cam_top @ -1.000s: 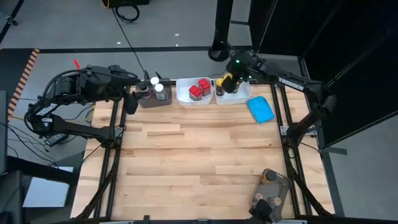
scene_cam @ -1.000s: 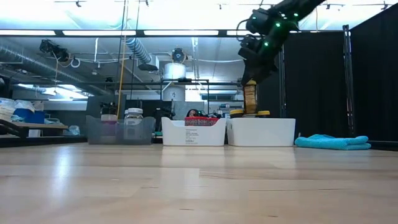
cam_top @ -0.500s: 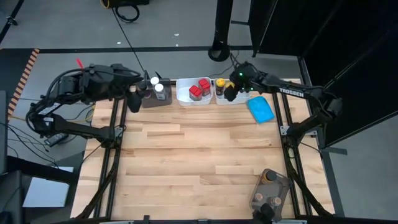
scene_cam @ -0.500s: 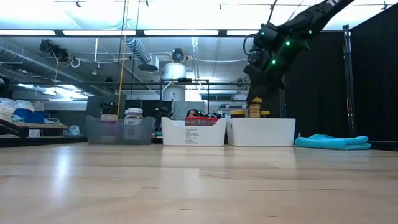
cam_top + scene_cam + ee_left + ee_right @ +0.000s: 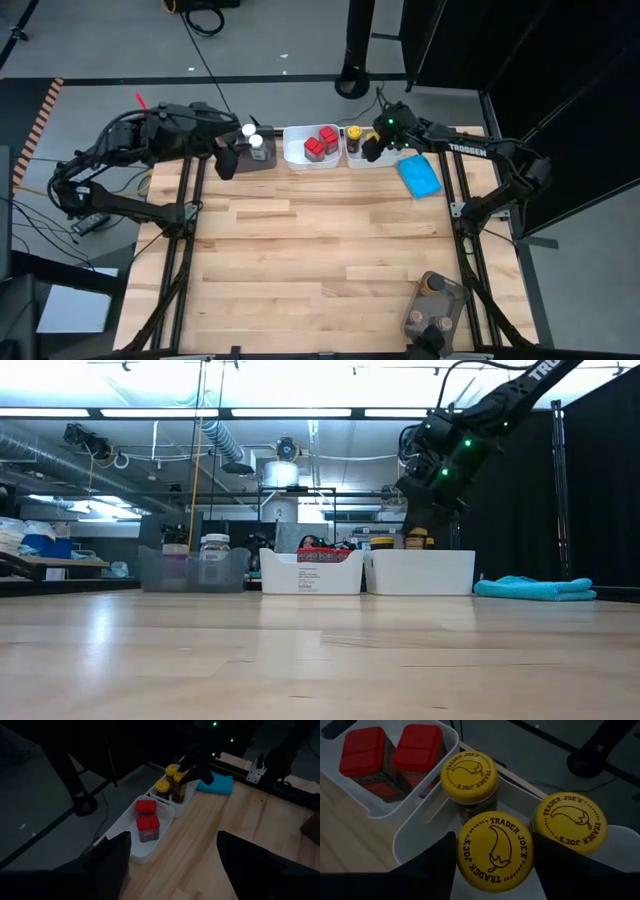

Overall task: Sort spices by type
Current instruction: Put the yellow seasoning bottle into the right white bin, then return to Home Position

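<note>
Right gripper (image 5: 492, 870) fingers sit either side of a yellow-lid jar (image 5: 495, 851), lower centre of the right wrist frame; jaws narrow, close against the lid's sides, can't tell if still pinching or just let go. That jar stands inside the right white tub (image 5: 420, 827) with two more yellow-lid jars, one (image 5: 469, 770) toward upper centre, one (image 5: 569, 821) at right. Two red-cap jars (image 5: 385, 757) in the next white tub (image 5: 380, 810), upper left of that frame. High view: right gripper (image 5: 372, 146) over the right tub at top centre-right, blue cloth (image 5: 419, 175) just right of it on the wooden table (image 5: 320, 250). Left gripper (image 5: 170, 865) jaws wide apart, holding nothing, fingers at the bottom corners of the left wrist frame; in the high view it's (image 5: 228, 158) at upper left by the grey bin (image 5: 262, 160) with white-cap jars (image 5: 252, 137). Another grey bin (image 5: 435, 310) with jars at bottom right of the high view
</note>
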You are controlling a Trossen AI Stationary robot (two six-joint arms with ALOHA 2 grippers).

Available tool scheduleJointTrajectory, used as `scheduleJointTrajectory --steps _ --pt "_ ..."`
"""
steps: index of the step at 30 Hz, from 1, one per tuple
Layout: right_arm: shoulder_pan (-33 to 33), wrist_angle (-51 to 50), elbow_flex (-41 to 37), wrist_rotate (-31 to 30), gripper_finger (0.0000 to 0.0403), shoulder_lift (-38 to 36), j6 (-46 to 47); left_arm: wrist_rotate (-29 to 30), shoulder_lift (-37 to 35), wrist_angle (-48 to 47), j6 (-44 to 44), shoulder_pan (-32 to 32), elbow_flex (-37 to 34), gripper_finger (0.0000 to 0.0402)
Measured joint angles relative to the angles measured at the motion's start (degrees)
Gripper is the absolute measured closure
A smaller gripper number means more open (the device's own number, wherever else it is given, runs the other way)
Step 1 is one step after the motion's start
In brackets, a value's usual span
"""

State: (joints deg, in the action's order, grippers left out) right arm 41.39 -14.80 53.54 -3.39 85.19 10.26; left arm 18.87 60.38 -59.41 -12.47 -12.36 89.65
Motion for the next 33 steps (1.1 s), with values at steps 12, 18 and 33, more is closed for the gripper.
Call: scheduleJointTrajectory --steps 12,18,33 --pt "0.5 -0.22 0.0 0.03 0.0126 0.0 -3.5 0.02 1.7 2.87 -0.22 0.0 0.02 0.01" --pt "0.48 1.02 0.0 0.66 0.0124 -0.02 -4.81 0.02 2.32 3.02 -0.71 0.0 0.0 0.01" --pt "3.49 -4.01 20.29 26.15 0.0095 -11.76 -4.29 -0.76 -2.44 12.66 3.48 0.0 1.97 0.01"
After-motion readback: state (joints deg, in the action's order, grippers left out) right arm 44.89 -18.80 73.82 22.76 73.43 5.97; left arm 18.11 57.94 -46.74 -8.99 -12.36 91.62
